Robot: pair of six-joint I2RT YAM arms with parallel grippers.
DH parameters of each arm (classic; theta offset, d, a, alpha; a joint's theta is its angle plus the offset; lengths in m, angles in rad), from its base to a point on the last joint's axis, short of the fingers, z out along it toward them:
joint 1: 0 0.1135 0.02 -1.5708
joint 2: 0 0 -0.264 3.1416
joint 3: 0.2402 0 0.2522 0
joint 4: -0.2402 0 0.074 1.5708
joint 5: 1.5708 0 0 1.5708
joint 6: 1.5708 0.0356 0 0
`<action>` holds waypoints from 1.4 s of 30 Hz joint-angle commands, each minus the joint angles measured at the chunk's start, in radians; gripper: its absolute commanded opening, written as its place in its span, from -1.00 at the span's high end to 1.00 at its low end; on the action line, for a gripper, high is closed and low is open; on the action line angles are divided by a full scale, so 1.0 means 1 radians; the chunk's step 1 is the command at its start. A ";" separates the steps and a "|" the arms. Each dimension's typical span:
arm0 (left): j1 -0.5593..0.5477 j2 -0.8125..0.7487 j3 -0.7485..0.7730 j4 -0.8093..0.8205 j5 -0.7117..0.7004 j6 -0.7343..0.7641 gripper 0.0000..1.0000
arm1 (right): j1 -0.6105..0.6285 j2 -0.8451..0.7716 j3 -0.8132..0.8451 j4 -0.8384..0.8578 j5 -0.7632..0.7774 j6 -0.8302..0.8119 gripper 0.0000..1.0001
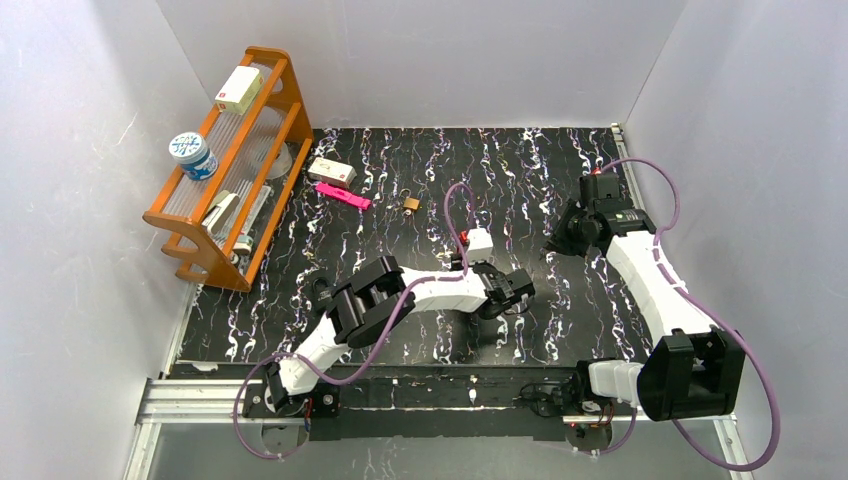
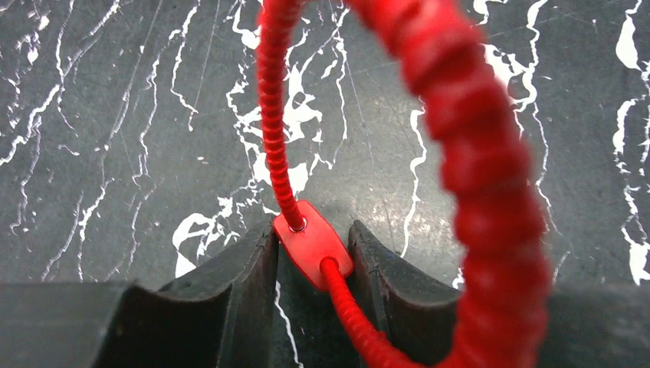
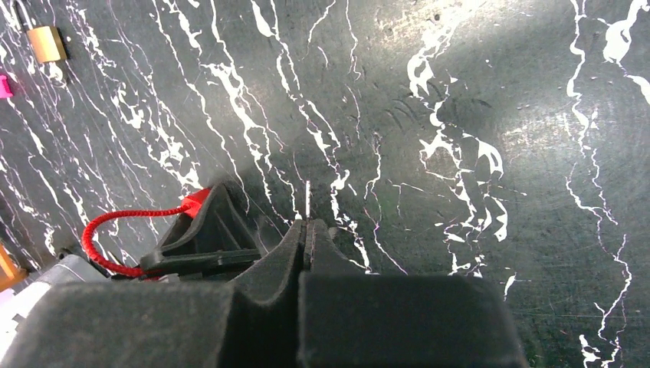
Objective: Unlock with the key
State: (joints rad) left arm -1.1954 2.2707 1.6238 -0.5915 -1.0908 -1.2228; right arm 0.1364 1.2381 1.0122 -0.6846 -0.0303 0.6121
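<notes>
A red lock with a red beaded cable shackle point(image 2: 270, 115) lies on the black marbled table. My left gripper point(image 2: 313, 230) has its two fingers against either side of the lock, low on the table near the middle point(image 1: 520, 290). The key itself does not show clearly in any view. My right gripper point(image 3: 306, 224) is shut, hovering just right of the left one point(image 1: 556, 243). A thin straight pale line runs out from its tips; I cannot tell whether it is metal or a table streak. The brass padlock point(image 1: 411, 203) point(image 3: 46, 44) lies further back.
An orange wooden rack point(image 1: 232, 170) with boxes and a tin stands at the back left. A pink bar point(image 1: 343, 196) and a small white box point(image 1: 332, 171) lie near the padlock. Grey walls enclose the table point(image 1: 520, 170) on three sides.
</notes>
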 commanded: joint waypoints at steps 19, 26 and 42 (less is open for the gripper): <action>0.379 -0.496 -0.267 0.300 1.103 0.560 1.00 | -0.026 -0.092 -0.010 0.181 -0.286 0.059 0.97; 0.478 -0.538 -0.146 0.262 1.460 0.605 1.00 | -0.026 -0.106 -0.041 0.336 -0.521 0.063 0.97; 0.523 -0.597 -0.230 0.928 1.978 0.347 1.00 | -0.026 -0.055 0.043 0.452 -0.671 0.132 0.97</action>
State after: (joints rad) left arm -0.6777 1.7283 1.4239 0.0357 0.7300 -0.7033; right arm 0.1169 1.1790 1.0012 -0.3012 -0.6399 0.7166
